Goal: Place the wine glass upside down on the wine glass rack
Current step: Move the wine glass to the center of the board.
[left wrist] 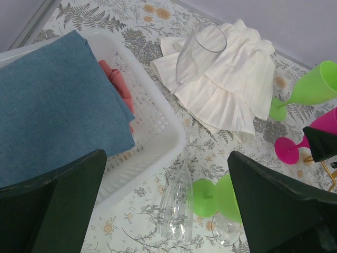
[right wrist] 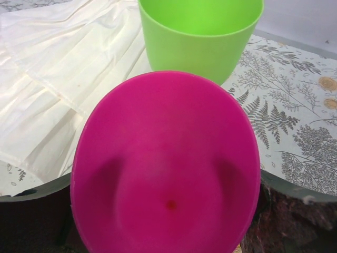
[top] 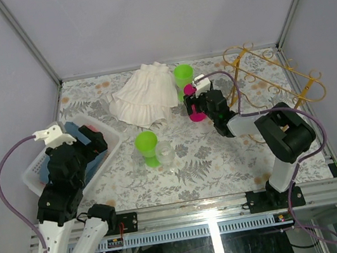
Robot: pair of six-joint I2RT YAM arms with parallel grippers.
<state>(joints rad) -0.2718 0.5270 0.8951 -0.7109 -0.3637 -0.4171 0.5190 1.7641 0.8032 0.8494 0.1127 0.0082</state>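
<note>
A: top view first, where's the glass?
B: pink wine glass [top: 197, 117] stands mid-table, right gripper [top: 194, 104] clamped round its bowl, jaws fairly wide because the bowl is wide. Can't tell if the foot is off the table. Wine glass rack [top: 274, 65] is back right, well apart from it
A: risk?
B: green wine glass [top: 182, 73] sits just behind it, so a lift or swing that way likely tips it. Rack rails are thin too. The foot has to slide between them, and a bad line-up could shove the rack
A: left wrist?
B: left gripper [left wrist: 167, 154] fully spread, holding nothing, hanging by the white basket [left wrist: 158, 113] rim. A clear glass [left wrist: 176, 205] lies below it, only a worry if that arm drops
A: right wrist?
B: looking straight into the pink bowl, a finger [right wrist: 31, 221] on each side, green one just beyond its rim. The bowl looks smooth and round, so I'd guess turning it upside down could let it slip or twist in the grip
</note>
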